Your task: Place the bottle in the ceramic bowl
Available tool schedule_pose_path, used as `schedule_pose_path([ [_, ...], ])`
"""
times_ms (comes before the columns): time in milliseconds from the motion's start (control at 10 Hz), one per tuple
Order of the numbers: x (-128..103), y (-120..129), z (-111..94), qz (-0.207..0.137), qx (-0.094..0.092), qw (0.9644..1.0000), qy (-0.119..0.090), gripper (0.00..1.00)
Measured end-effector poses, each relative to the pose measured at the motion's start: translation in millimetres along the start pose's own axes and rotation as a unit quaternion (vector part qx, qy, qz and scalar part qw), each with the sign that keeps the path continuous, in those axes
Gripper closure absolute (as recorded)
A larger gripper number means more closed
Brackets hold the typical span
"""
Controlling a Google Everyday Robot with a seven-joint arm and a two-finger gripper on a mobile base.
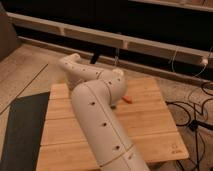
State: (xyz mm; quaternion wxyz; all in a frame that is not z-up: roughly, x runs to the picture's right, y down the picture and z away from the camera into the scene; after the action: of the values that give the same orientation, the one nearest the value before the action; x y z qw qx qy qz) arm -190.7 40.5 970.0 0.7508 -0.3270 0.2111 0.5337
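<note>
My white arm [97,120] reaches from the bottom of the view up over the wooden table [150,125] and bends left to its far end [70,65] near the table's back left corner. The gripper is hidden behind the arm's links and does not show. The bottle and the ceramic bowl are out of view, either covered by the arm or outside the frame.
A small orange object [127,99] lies on the table just right of the arm. A dark mat [22,130] lies on the floor to the left. Cables [192,107] run on the floor to the right. A low dark shelf unit [125,40] stands behind the table.
</note>
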Motion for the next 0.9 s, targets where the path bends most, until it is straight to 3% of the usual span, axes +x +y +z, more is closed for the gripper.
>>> schedule_pose_path([
  [200, -7.1, -0.6, -7.2, -0.001, -0.003, 0.9999, -0.013, 1.00],
  [400, -22.6, -0.8, -27.9, -0.005, -0.002, 0.9989, -0.046, 1.00],
  [700, -45.6, -14.8, -77.6, -0.004, 0.018, 0.9939, -0.109, 1.00],
  [900, -44.8, -38.0, -101.5, 0.018, 0.033, 0.9908, -0.130, 1.00],
])
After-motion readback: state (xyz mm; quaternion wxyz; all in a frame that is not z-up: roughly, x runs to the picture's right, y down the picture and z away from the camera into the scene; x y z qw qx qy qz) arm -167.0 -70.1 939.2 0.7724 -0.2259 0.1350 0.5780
